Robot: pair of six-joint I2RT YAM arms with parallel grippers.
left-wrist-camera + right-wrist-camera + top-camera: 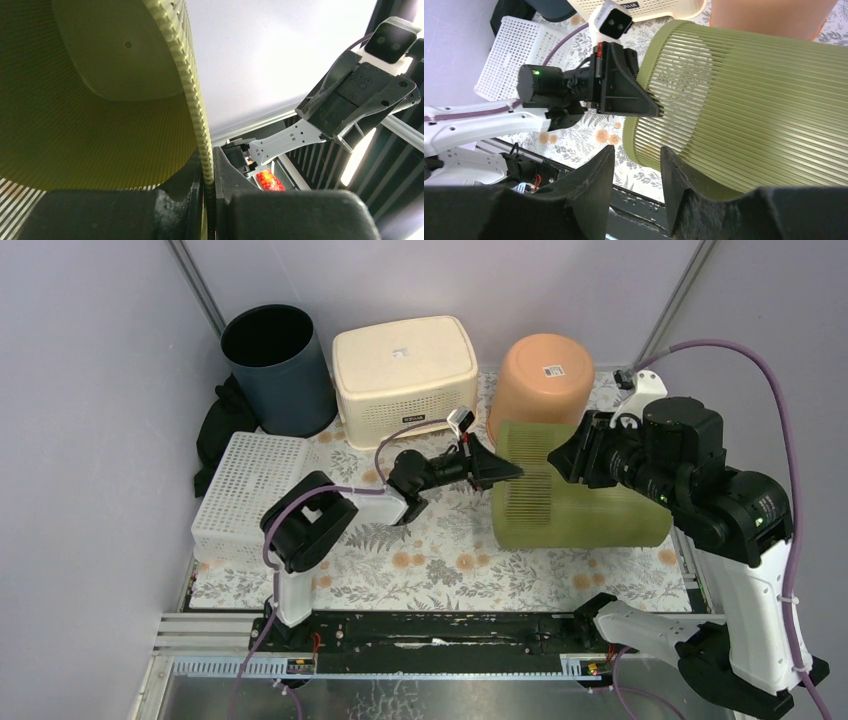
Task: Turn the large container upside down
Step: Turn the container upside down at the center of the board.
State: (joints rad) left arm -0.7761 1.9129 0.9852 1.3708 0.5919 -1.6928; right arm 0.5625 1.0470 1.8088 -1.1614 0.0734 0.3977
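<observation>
Left pincer (208, 167) clamps rim of green container (100, 110).

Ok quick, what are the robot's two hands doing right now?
Left gripper: shut on the bin rim.
Right gripper: open, holding nothing.

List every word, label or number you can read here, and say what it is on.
Nothing reads clearly.
The front label on the cream basket: too small to read.
The white sticker on the orange bucket: blurred.
The green container: no text seen.
</observation>
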